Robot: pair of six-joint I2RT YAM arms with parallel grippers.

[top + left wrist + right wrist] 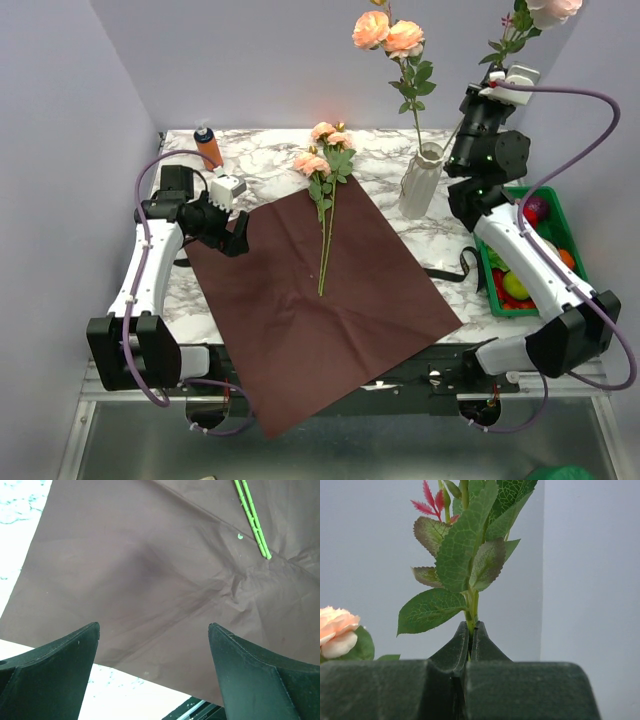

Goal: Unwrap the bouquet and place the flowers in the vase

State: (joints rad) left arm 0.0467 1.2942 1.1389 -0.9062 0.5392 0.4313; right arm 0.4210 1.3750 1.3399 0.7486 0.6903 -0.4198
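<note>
Marble-patterned table [262, 160], top view — dark red paper [330, 320] spread flat, flowers [333, 165] lying across its far corner; vase [421, 180] just beside, one rose [388, 35] standing in it. Left wrist: left gripper [152, 627] gaping wide above paper. Right wrist: right gripper [470, 632] clamped on leafy rose stem [470, 605].

The dark red paper [330, 310] lies open and flat in the middle. Some pink roses [325, 170] lie on it, heads far, stems near. The white vase [421, 182] stands upright to the right, with two roses [403, 38] in it. The last rose [552, 10] is up high, far right, pinched by the right gripper [470, 632].
</note>
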